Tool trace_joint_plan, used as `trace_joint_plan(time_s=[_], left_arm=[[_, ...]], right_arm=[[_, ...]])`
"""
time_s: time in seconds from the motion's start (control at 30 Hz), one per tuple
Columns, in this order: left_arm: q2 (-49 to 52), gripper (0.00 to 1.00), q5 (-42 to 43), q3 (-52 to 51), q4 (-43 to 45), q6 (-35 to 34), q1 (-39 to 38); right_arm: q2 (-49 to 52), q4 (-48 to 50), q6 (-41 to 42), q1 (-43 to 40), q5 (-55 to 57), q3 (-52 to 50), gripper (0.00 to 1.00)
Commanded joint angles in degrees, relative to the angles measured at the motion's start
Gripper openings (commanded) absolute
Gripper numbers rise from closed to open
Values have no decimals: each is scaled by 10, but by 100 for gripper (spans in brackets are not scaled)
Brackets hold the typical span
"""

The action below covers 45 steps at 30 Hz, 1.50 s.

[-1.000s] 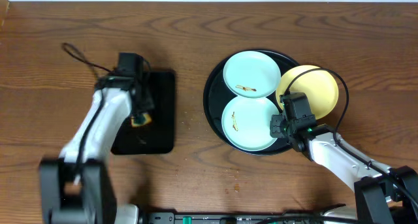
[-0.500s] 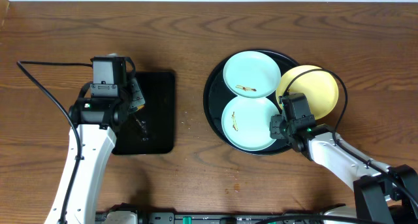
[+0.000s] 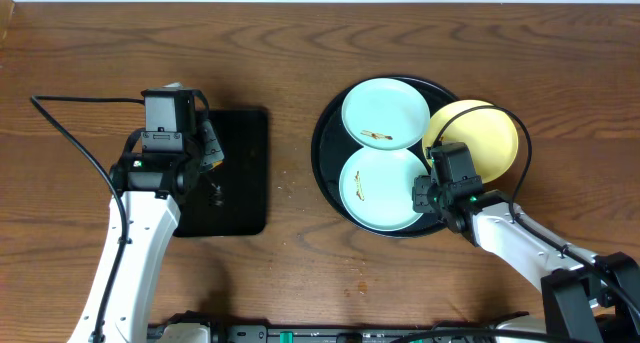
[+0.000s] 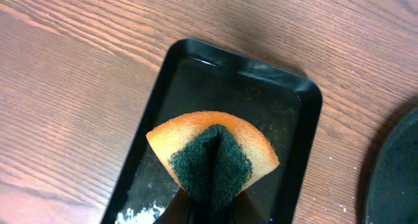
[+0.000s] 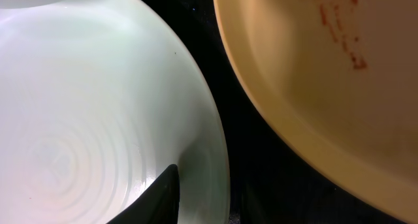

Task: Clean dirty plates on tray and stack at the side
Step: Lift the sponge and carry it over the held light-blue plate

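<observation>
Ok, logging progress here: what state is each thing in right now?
left gripper: shut on the folded sponge.
sponge: pinched, held over the small tray.
right gripper: at the rim of the near plate; partly open.
far plate: dirty, on the round tray.
near plate: specked, on the round tray.
yellow plate: red-smeared, overlapping the tray's rim.

A glossy black round tray [image 3: 322, 148] stood on a brown wood-grain table [image 3: 300, 43]. The upper plate [image 3: 385, 98] was pale blue-white with brown specks near its lower edge. The lower plate [image 3: 390, 198] was the same pale blue-white, with a smaller brown mark at its left and faint concentric rings across its face. The third plate [image 3: 490, 133] was pale yellow, flecked with red-orange smears. An orange sponge [image 4: 212, 152] showed a dark green scouring face over a rectangular black tray [image 4: 176, 80] dusted with white flecks. The left arm [image 3: 140, 233] and right arm [image 3: 515, 238] were white with black fittings.
</observation>
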Motion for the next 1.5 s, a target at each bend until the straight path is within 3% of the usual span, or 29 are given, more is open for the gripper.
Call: trace_joint_plan(time_s=[0.0,0.23,0.37,0.43,0.53,0.67,0.8,1.03,1.23,1.47], left_arm=[[-2,7,25,-2,2,15,1],[-2,7,30,-2,4,57,1],[8,7,63,-2,-7,69,-1],[21,8,61,-2,-14,76,-11],[51,7,61,-2,-8,100,-39],[89,7,52,-2,14,136,-73],[118,7,-45,-2,24,138,-87],[151,7,-46,-2,18,126,-87],[145,7,-1,3,34,125,-90],[123,7,231,3,131,83,-139]], right_arm=[[7,-2,-2,2,5,-6,29],[7,0,-2,2,3,-6,28],[7,0,-2,2,1,-6,23],[7,1,-2,2,1,-6,19],[7,2,-2,2,1,-6,2],[7,2,-2,2,1,-6,1],[7,2,-2,2,1,-6,1],[7,2,-2,2,1,-6,1],[7,2,-2,2,1,-6,1],[7,2,-2,2,1,-6,1]])
